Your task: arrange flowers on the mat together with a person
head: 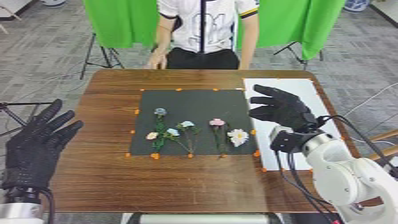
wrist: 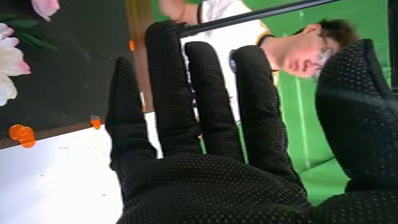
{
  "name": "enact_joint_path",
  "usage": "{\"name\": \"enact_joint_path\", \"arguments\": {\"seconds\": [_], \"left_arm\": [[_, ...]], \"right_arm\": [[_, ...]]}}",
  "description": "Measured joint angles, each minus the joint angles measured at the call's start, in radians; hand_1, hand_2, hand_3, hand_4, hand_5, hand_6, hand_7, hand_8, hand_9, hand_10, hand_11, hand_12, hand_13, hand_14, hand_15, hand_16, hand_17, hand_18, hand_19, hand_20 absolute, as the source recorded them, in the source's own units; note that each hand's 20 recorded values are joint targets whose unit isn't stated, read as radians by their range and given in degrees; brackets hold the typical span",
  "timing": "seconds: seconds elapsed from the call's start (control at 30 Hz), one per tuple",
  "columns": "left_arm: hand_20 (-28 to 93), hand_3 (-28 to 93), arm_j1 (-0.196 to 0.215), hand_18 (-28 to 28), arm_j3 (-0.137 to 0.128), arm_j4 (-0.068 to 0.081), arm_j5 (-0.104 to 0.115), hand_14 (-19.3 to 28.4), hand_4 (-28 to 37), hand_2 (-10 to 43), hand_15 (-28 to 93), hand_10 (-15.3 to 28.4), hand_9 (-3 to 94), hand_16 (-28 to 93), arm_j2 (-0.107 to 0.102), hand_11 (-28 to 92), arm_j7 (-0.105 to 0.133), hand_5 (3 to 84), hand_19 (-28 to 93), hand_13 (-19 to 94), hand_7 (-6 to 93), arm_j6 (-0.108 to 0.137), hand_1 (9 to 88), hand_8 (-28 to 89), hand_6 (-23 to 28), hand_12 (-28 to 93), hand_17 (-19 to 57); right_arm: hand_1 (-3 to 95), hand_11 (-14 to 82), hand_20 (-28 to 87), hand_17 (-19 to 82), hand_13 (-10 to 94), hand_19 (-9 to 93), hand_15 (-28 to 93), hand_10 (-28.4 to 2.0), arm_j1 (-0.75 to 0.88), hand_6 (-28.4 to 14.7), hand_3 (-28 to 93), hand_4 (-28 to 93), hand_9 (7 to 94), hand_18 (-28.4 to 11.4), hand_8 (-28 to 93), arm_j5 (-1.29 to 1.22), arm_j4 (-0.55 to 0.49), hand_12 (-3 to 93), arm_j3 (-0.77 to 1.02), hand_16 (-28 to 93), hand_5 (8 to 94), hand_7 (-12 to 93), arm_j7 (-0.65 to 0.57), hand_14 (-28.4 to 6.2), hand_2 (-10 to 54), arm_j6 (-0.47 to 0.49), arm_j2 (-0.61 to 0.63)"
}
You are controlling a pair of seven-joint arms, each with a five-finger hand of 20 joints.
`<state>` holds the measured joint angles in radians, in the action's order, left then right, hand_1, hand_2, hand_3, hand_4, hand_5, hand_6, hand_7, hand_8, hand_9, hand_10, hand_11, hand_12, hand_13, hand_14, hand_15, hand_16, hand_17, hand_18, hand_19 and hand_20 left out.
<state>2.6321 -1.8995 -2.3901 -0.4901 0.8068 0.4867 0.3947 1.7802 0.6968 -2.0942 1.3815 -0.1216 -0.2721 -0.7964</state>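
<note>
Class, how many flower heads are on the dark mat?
6: blue flower back left; cream flower front left; two pale flowers right of it; pink flower right of centre; white flower front right.

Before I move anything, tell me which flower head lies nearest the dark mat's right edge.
The big white flower: it lies farther right, and nearer the robot, than the pink flower beside it.

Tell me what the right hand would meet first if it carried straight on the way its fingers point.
Probably the dark mat's far right corner, past the white sheet. The right hand seems raised, so it may pass above; its height is hard to judge.
</note>
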Motion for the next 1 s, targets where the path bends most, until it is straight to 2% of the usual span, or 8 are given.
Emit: {"name": "enact_joint_path", "arguments": {"seconds": [0.5,0.83,1.0], "left_arm": [[16,75,-0.002,16.7,0.001,0.0,-0.003,21.9,-26.3,7.9,43,15.2,30.5,-5,0.001,17,-0.002,33.5,36,20,8.9,0.0,20.5,-8,6.1,12,-9.2],[16,75,-0.015,16.8,0.001,0.0,-0.024,21.9,-26.4,8.0,43,15.2,30.5,-5,0.022,17,-0.032,33.6,36,20,9.0,-0.004,20.8,-8,6.1,12,-9.3],[16,75,-0.018,16.8,0.001,0.0,-0.031,21.9,-26.3,8.0,43,15.2,30.5,-5,0.028,17,-0.039,33.6,36,20,8.9,-0.008,20.7,-8,6.1,12,-9.3]], "right_arm": [[29.8,14.7,15,13,50,53,46,-14.6,-0.007,2.9,77,-26,54.8,-24.3,-13,-0.005,0.0,14.7,-0.006,12,54.0,16,0.001,-15.3,-2.0,0.0,0.001],[29.9,14.9,14,13,50,53,46,-14.6,-0.007,2.8,77,-26,55.0,-24.2,-13,-0.023,0.0,14.7,-0.015,12,54.2,16,0.005,-15.2,-1.6,0.0,0.001],[29.8,15.0,14,13,50,53,46,-14.5,-0.006,2.8,77,-26,55.0,-24.2,-13,-0.024,0.0,14.7,-0.015,12,54.2,16,0.006,-15.1,-1.6,0.0,0.001]]}}
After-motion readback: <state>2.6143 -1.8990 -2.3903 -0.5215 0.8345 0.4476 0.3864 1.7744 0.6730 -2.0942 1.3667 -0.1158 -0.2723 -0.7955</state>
